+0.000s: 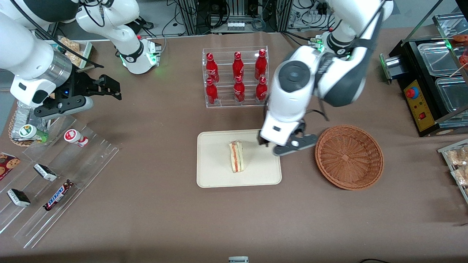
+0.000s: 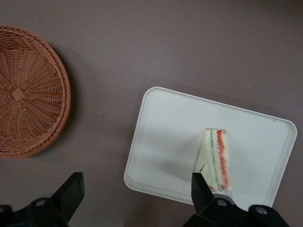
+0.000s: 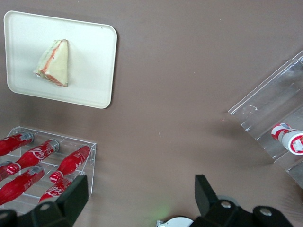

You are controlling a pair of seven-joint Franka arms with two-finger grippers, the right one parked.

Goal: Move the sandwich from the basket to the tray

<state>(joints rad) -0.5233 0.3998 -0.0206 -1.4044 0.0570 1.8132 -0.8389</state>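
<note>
The sandwich, a pale wedge with red and green filling, lies on the cream tray. It also shows in the left wrist view and the right wrist view. The round wicker basket sits empty beside the tray, toward the working arm's end of the table. My left gripper is open and empty. It hovers above the tray's edge nearest the basket. In the left wrist view the gripper spans the corner of the tray, with the basket apart from it.
A clear rack of red bottles stands farther from the front camera than the tray. A clear tiered rack with snack bars lies toward the parked arm's end. A black appliance and snack packets lie toward the working arm's end.
</note>
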